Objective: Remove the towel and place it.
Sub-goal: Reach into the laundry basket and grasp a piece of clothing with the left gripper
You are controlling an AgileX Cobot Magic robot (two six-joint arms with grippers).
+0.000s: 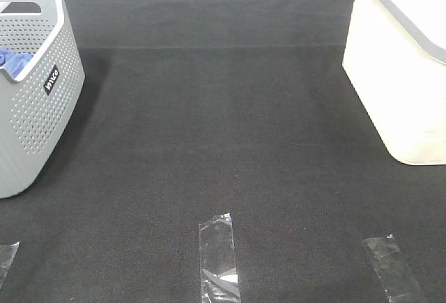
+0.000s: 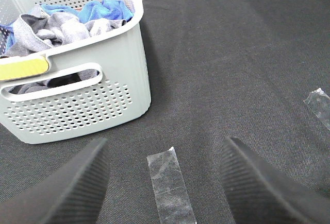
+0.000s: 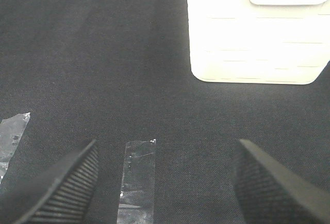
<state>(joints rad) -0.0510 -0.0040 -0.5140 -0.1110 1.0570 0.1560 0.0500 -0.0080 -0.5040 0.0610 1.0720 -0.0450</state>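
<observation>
Two likely failures — pinching the blue cloth [image 2: 105, 9] instead of the towel [image 2: 56, 28], since both lie bunched together in the grey basket [image 2: 103, 80]; or hauling the whole tangle up, basket included. Towel crumpled inside that basket, ahead of the left gripper [image 2: 165, 144] and well apart from it — nowhere in the right gripper [image 3: 167, 145] view. Jaws of both spread wide, holding nothing.

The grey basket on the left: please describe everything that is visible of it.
The grey basket looks like plastic, with rounded corners, walls pierced by rows of small holes, a slot handle under the rim and a small black label on one side. It stands upright on the black mat, holding crumpled grey and blue cloths. Nothing else is seen touching it.
</observation>
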